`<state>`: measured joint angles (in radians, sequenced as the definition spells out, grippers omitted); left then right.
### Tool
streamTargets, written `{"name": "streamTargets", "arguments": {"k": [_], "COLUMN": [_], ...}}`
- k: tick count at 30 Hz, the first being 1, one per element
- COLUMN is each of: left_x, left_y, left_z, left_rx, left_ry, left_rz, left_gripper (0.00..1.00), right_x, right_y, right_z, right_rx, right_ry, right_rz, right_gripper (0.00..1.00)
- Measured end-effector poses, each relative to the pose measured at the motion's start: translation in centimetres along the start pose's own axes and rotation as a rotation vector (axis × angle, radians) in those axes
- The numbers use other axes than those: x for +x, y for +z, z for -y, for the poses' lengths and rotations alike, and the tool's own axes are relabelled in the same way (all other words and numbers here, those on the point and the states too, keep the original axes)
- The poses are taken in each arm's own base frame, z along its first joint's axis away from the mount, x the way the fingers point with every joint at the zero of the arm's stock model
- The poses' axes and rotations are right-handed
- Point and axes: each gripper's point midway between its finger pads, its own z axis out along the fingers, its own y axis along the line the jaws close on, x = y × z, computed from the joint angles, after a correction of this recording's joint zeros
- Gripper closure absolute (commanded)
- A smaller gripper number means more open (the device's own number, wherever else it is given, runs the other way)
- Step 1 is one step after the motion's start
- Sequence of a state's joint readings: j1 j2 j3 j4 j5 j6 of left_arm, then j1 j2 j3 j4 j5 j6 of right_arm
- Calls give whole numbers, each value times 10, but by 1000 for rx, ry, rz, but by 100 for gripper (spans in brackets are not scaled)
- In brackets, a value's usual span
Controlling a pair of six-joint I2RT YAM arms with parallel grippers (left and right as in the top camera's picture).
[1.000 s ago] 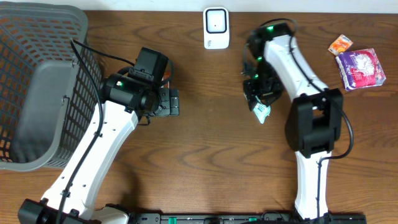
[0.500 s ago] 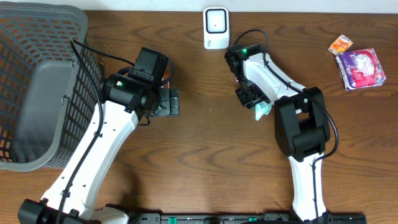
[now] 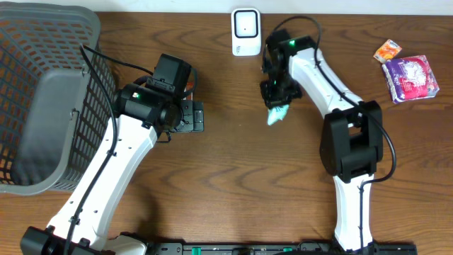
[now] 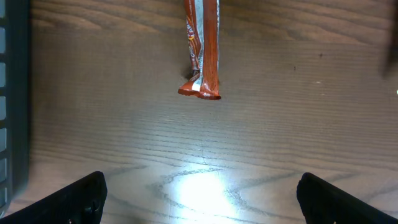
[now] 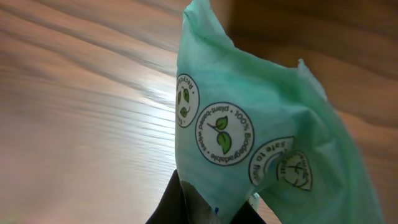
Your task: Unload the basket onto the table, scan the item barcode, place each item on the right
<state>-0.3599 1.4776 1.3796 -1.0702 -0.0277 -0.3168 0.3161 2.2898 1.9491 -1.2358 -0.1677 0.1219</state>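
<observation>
Well, the left gripper (image 3: pixel 197 117) has its two fingers spread wide and holds nothing. Just past it, a thin orange wrapper (image 4: pixel 202 50) lies on the brown table (image 3: pixel 233 184). The right gripper (image 3: pixel 274 105) is pinched tight on a soft green packet (image 5: pixel 249 124) with little leaf circles. Farther back stands the white scanner (image 3: pixel 245 32), near the packet but not touching.

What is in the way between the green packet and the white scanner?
Nothing visible. The right gripper holds the packet, and only bare table shows between it and the scanner.
</observation>
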Motion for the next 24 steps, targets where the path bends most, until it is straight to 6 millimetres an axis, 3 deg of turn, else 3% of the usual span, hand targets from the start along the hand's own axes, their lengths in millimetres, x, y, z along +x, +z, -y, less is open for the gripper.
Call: {"name": "streamTargets", "arguments": {"k": [9, 16, 20, 22, 24], "left_x": [0, 0, 0, 0, 0], "left_y": [0, 0, 0, 0, 0], "left_z": [0, 0, 0, 0, 0], "left_rx": [0, 0, 0, 0, 0], "left_ry": [0, 0, 0, 0, 0], "left_rz": [0, 0, 0, 0, 0], "left_gripper": [2, 2, 2, 2, 2], "right_x": [1, -5, -35, -58, -93], "right_y": [-18, -23, -39, -55, -87], "right_z": [-49, -62, -69, -73, -82], "right_rx": [-377, -456, -481, -494, -521], "right_ry": [-17, -38, -35, -45, -69], "right_rz": [-15, 10, 127, 221, 377], "right_gripper": [99, 99, 99, 99, 99]}}
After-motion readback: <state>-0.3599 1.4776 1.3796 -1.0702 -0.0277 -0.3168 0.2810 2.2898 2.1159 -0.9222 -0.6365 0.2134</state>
